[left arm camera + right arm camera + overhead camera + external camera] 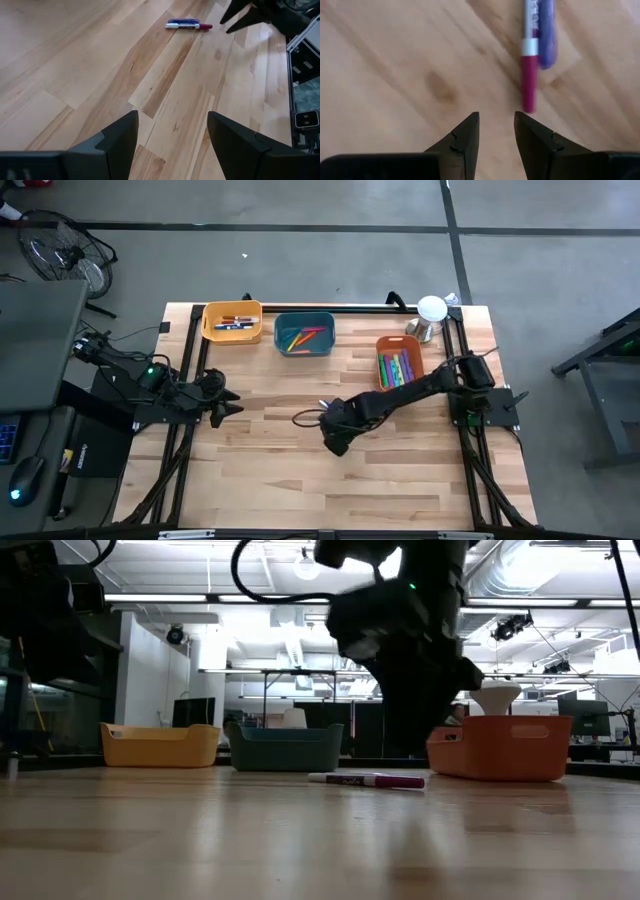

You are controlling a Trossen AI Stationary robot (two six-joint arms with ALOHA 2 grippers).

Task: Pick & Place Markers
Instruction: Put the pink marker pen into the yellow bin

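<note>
Two markers lie side by side on the bare wood near the table's middle: a white one with a magenta cap (pixel 529 75) and a purple one (pixel 546 35). They also show in the left wrist view as the marker pair (pixel 189 25) and in the low view as the magenta-capped marker (pixel 366 780). My right gripper (pixel 496 130) hangs over the table pointing down, just short of the magenta cap's end. It is open by a narrow gap with nothing in it. My left gripper (pixel 172 135) waits about half open at the table's left side, also seen in the high view (pixel 228 406).
Along the far edge stand a yellow bin (pixel 232 322), a teal bin (pixel 304 333) and an orange bin (pixel 399 362), each holding markers. A white domed object (pixel 431 312) stands at the far right corner. A black cable loop (pixel 305 418) hangs beside the right gripper.
</note>
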